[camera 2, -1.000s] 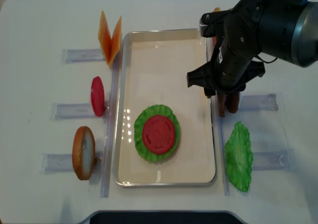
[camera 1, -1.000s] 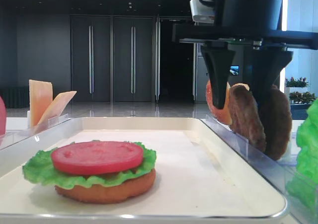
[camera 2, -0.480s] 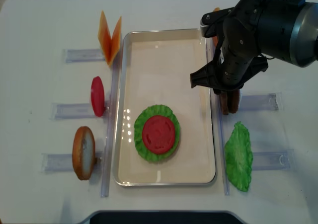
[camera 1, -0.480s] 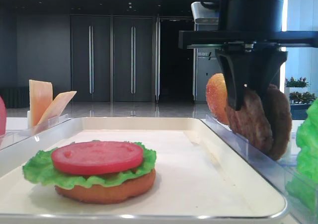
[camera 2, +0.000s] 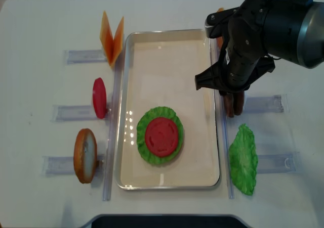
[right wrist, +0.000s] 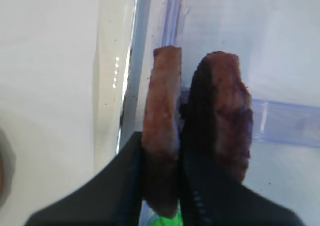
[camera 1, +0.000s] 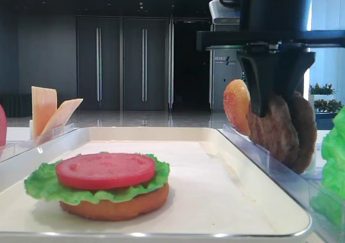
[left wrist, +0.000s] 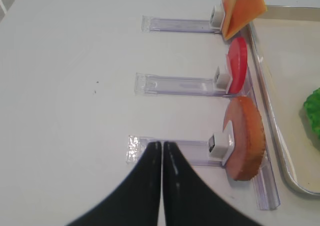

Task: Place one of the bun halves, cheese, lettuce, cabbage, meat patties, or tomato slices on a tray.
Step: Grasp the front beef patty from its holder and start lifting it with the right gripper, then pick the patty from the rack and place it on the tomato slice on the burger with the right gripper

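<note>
With the right gripper (right wrist: 161, 206) clamped on the lighter meat patty (right wrist: 161, 136), its inner finger rubs the darker patty (right wrist: 227, 116) and may drag it from the rack (right wrist: 285, 121).

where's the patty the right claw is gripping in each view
Low front view: meat patty at right, upright beside the tray rim, under the right claw.
Right wrist: centre, lighter patty pinched upright.
Left wrist: not in view.
Overhead: mostly hidden under the claw, right of the tray.
Shared landmark: the tray's right rim.
</note>
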Tool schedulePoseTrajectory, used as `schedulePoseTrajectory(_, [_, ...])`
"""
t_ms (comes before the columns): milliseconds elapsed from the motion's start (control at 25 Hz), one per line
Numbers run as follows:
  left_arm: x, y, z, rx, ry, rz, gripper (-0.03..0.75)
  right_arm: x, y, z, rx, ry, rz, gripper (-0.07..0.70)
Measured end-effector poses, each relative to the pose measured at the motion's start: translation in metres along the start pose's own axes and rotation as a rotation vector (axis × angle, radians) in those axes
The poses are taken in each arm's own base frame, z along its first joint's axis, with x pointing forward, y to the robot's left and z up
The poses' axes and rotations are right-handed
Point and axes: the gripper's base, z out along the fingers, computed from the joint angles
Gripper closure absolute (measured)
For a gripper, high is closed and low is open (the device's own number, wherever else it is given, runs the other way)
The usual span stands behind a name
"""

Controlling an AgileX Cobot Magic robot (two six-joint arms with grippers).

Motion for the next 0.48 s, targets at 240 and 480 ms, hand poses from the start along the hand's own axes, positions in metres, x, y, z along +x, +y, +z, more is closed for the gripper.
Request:
schedulePoseTrajectory(240, [0.000,0.000,0.000,0.000,0.000,0.000,0.715,0.004,-0.007,-0.036,-0.035,-0.074,0.012,0.468])
schedulePoseTrajectory(480, [0.000,0.000,0.000,0.000,0.000,0.000,0.715,0.019,-0.012,-0.078,-0.127,-0.117,-0.003,0.468])
